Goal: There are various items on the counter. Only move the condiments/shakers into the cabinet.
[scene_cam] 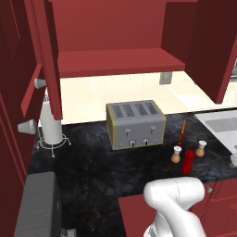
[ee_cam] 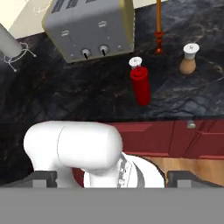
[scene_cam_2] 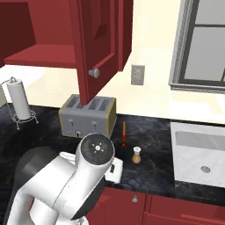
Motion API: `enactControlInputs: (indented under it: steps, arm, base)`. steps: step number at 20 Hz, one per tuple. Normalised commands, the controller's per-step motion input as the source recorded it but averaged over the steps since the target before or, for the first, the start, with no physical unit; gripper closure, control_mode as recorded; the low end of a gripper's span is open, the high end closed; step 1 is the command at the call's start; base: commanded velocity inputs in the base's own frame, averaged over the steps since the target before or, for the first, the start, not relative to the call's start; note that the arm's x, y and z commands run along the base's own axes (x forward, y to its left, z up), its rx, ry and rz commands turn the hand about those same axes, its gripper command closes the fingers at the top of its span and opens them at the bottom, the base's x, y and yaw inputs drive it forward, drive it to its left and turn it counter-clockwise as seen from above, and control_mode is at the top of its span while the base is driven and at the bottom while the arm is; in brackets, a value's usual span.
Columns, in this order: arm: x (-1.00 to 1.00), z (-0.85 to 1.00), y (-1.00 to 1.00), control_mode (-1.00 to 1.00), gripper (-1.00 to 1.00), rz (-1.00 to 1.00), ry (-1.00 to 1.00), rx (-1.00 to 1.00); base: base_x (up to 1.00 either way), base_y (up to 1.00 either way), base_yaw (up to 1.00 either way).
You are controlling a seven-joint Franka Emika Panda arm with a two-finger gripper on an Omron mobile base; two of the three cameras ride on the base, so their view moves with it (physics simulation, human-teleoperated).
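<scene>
I am seeing a slim dark red squeeze bottle (scene_cam: 187, 162) standing near the front edge of the black marbled stone surface (scene_cam: 92, 162), between two tan round shakers with pale tops (scene_cam: 176, 154) (scene_cam: 201, 148). A grey four-slot toaster (scene_cam: 135, 124) and thin orange candle in a red candlestick (scene_cam: 183, 131) are sitting behind; the dark red wall cabinet (scene_cam: 115, 62) is hanging open above. My gripper (ee_cam: 111, 178) is resting with fingers (ee_cam: 43, 178) wide apart, holding nothing.

We recorded a dark red bottle (ee_cam: 141, 85), tan shakers (scene_cam: 176, 155) with pale tops, a grey, tan-edged toaster (scene_cam: 135, 124), and a black marbled counter (scene_cam: 88, 166).
</scene>
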Motion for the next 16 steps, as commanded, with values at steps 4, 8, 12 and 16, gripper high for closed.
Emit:
enactControlInputs:
  steps: [4, 8, 12, 16]
  arm:
    - [-0.13, -0.20, -0.70, -1.00, -1.00, 0.23, -0.31, 0.05]
    - [-0.04, -0.25, -0.54, -1.00, -1.00, 0.27, -0.32, 0.03]
    - [0.02, -0.23, -0.20, -1.00, -1.00, 0.29, -0.40, 0.00]
    - [0.10, -0.16, 0.00, -1.00, -1.00, 0.24, -0.37, 0.00]
  base:
    - [0.00, 0.00, 0.00]
    - [0.00, 0.00, 0.00]
    - [0.00, 0.00, 0.00]
    - [0.00, 0.00, 0.00]
